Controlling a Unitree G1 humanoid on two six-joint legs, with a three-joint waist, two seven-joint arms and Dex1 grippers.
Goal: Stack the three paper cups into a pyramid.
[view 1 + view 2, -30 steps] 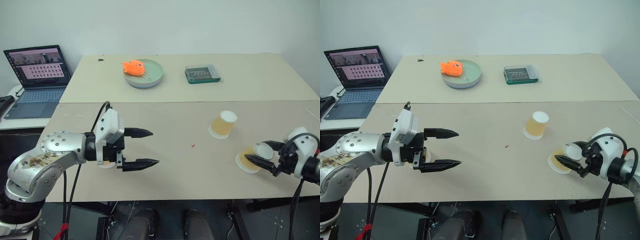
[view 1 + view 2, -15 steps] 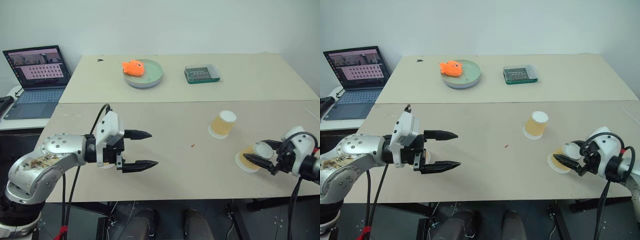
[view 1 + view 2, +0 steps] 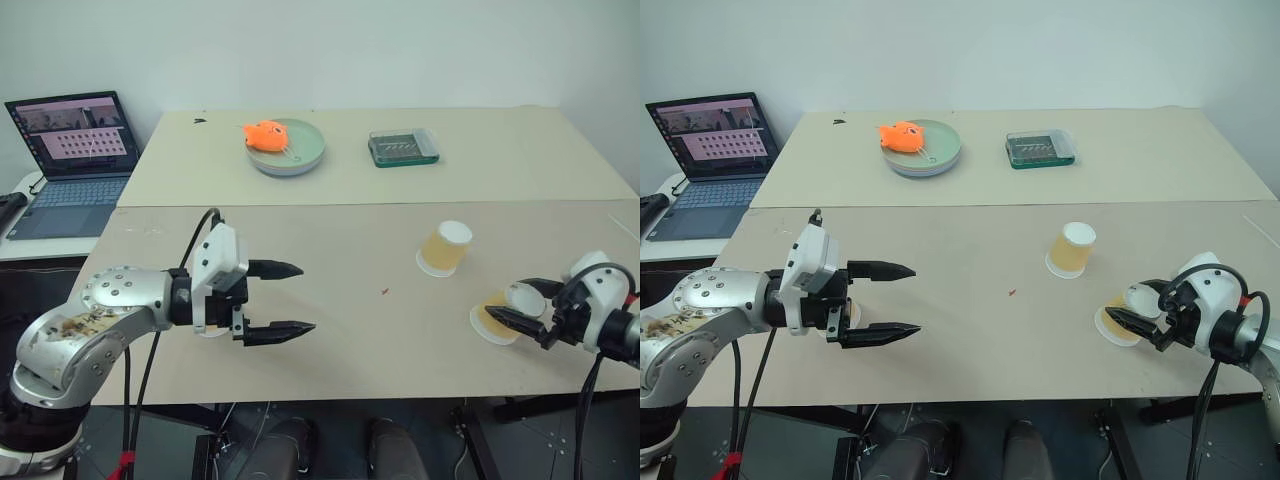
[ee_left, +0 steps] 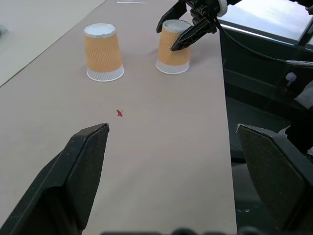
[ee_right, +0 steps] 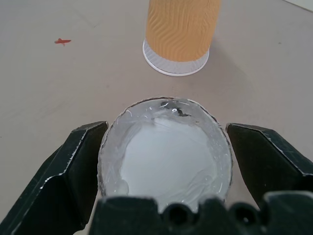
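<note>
Orange toy (image 3: pixel 266 133) on green plate (image 3: pixel 305 155)

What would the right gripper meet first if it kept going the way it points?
The right gripper has its open fingers either side of a paper cup, so probably that cup first; the second cup stands beyond.

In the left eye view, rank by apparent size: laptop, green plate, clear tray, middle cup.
1. laptop
2. green plate
3. clear tray
4. middle cup, though it sits nearer the camera than the tray, so that gap is unsure.
</note>
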